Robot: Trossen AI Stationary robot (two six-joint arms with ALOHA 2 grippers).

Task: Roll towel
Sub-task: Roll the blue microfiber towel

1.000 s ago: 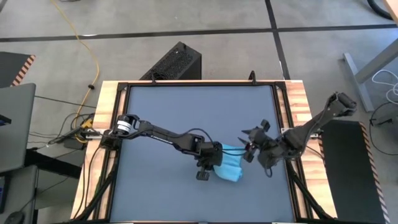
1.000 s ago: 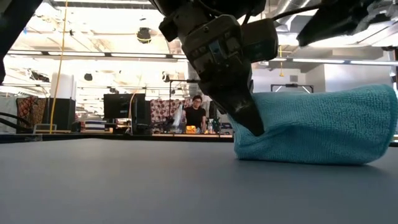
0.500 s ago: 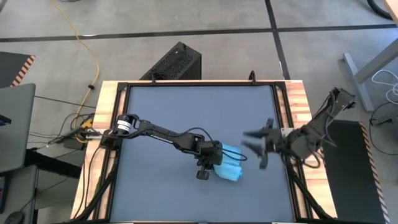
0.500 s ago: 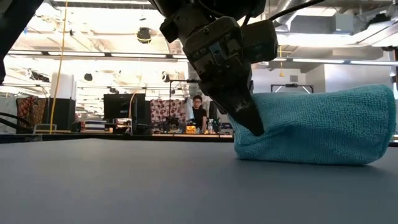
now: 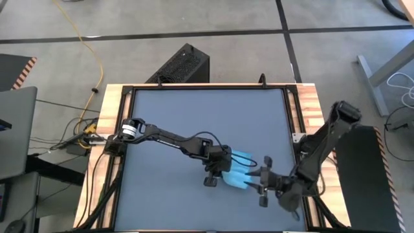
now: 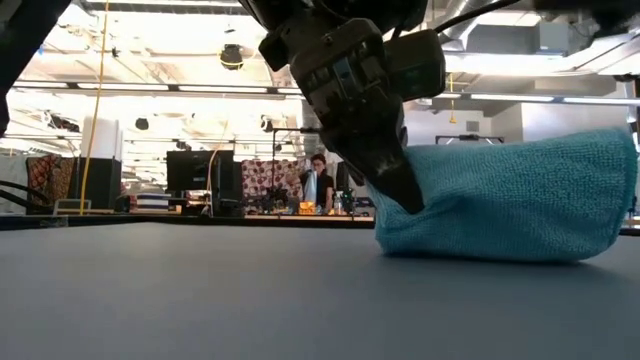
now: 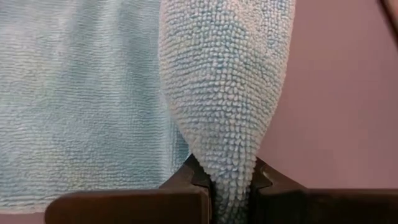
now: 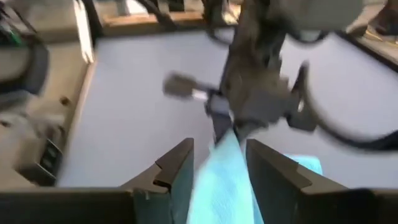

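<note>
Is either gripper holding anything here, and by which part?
The left gripper is shut on the towel, pinching a raised fold at its edge. The right gripper is open, its fingers straddling the towel's other side without gripping.

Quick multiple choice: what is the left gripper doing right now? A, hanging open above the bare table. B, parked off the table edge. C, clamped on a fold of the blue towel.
C: in the left wrist view the left gripper pinches a bunched fold of the towel.
</note>
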